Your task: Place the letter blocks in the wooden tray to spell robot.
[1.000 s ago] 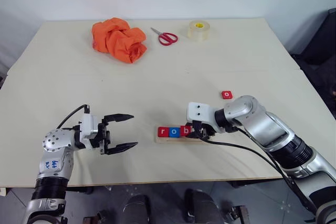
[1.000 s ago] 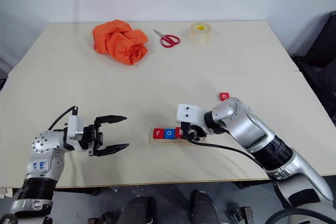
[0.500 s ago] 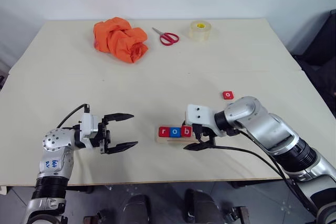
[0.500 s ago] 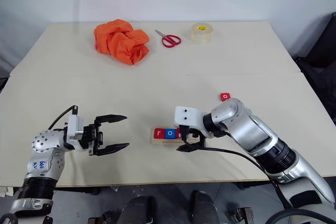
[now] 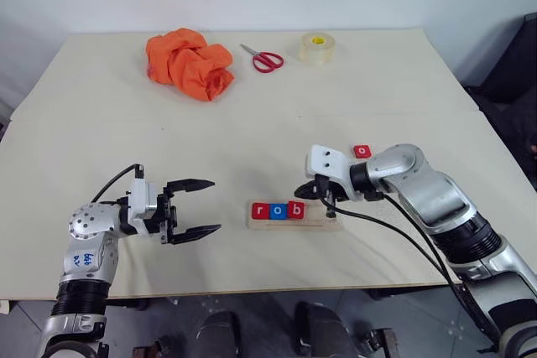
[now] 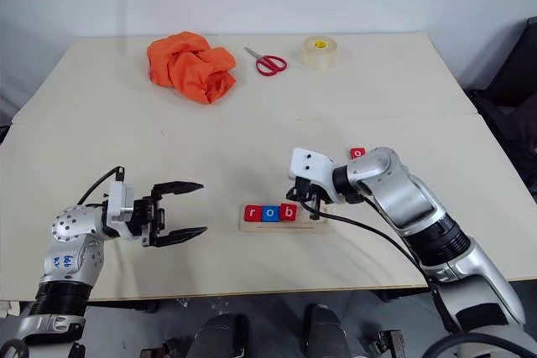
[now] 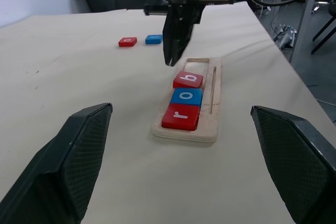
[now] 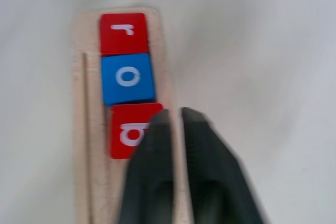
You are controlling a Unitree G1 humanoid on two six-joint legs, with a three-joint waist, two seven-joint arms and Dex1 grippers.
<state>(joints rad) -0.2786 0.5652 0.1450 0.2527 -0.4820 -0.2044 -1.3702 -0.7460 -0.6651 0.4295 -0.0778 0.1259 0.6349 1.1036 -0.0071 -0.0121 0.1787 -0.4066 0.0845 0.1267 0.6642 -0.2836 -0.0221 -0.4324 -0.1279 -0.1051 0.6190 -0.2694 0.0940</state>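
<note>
I see r and o blocks (image 5: pixel 278 210) seated in the wooden tray (image 5: pixel 323 222), the b tilted on the tray's edge, red o block (image 5: pixel 362 151) loose behind it, right gripper (image 5: pixel 304 190) pressed together empty above the b, left gripper (image 5: pixel 204 206) spread, well apart.

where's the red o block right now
In the left eye view the red o block lies loose on the table, right of centre, beyond the wooden tray, just behind the right arm.
</note>
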